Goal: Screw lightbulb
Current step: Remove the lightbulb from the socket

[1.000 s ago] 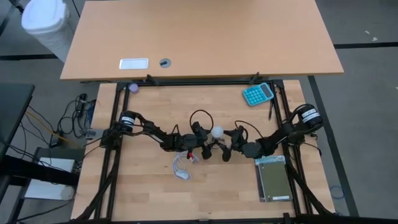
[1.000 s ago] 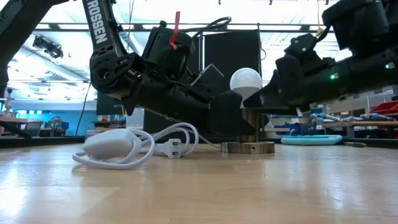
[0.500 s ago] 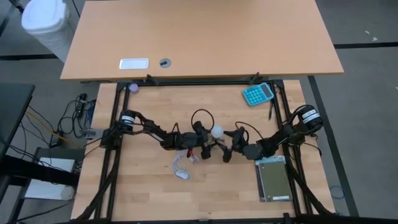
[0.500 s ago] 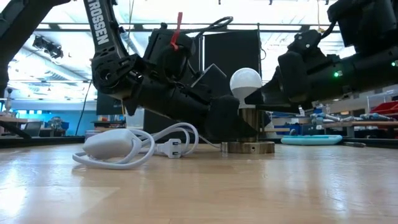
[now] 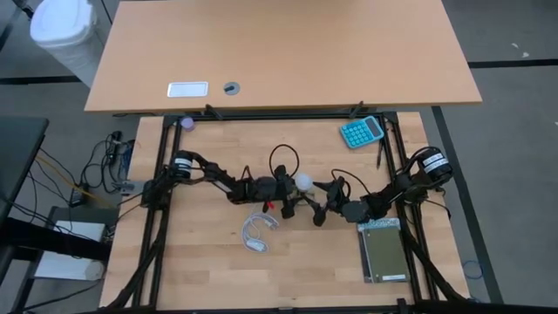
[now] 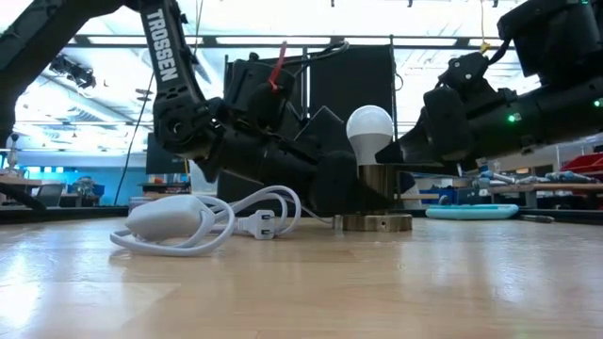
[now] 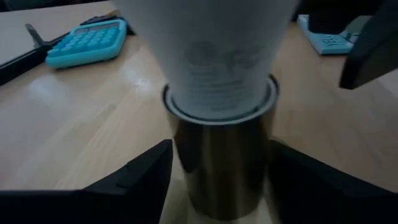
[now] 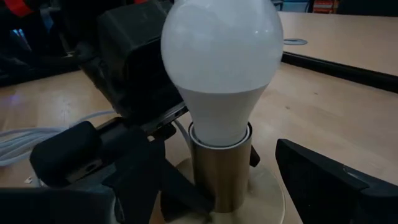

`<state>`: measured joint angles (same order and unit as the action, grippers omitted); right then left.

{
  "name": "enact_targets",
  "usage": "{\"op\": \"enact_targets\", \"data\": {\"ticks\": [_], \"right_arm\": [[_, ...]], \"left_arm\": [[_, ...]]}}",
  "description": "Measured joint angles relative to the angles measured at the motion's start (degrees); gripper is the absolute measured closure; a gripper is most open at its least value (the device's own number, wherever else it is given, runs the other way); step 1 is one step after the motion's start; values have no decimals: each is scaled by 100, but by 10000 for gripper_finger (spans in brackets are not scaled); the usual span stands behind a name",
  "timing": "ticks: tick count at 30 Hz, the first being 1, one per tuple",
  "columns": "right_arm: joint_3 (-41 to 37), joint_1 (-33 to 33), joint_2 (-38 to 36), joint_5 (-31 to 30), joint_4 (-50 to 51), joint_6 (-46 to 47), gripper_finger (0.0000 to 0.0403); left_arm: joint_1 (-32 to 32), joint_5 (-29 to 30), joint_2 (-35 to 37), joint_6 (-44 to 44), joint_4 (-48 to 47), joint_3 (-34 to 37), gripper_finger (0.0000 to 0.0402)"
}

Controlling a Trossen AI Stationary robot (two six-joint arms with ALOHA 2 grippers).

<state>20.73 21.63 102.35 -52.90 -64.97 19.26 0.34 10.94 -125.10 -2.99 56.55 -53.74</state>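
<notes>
Fingers (image 7: 140, 177) of the left gripper (image 7: 217, 186) flanked the brass socket (image 6: 376, 188) without quite clamping it, seemingly to steady it, while the right gripper (image 8: 249, 186) stood released around the bulb (image 6: 370, 132) seated upright mid-table.

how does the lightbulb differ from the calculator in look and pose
The small white pear-shaped lightbulb is rounded and smooth; the teal rectangular calculator is flat and covered in keys. The lightbulb stands upright in a metal cylindrical socket at mid-table, between both arms; the calculator lies flat near the table's far edge, away from them. The lightbulb looks much smaller from above.
</notes>
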Motion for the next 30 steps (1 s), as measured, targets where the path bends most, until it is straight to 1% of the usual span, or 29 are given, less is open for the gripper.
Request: {"op": "enact_targets", "data": {"ticks": [7,11,13,15,18,21,30], "right_arm": [[-2,9,0,50,-112,47,95],[45,37,0,46,-89,169,95],[153,39,7,42,-87,158,95],[289,39,54,-100,-1,42,95],[487,39,69,-434,458,-3,96],[569,30,72,-581,697,38,96],[614,-162,77,-625,686,64,96]], "left_arm": [[2,9,0,22,7,-2,188],[-1,9,0,64,23,-2,205],[-1,11,0,107,20,-2,207],[-1,11,0,153,12,-2,207],[-1,13,0,177,-7,-2,207],[-1,13,0,215,-38,-4,207],[-1,16,0,222,-52,-6,207]]}}
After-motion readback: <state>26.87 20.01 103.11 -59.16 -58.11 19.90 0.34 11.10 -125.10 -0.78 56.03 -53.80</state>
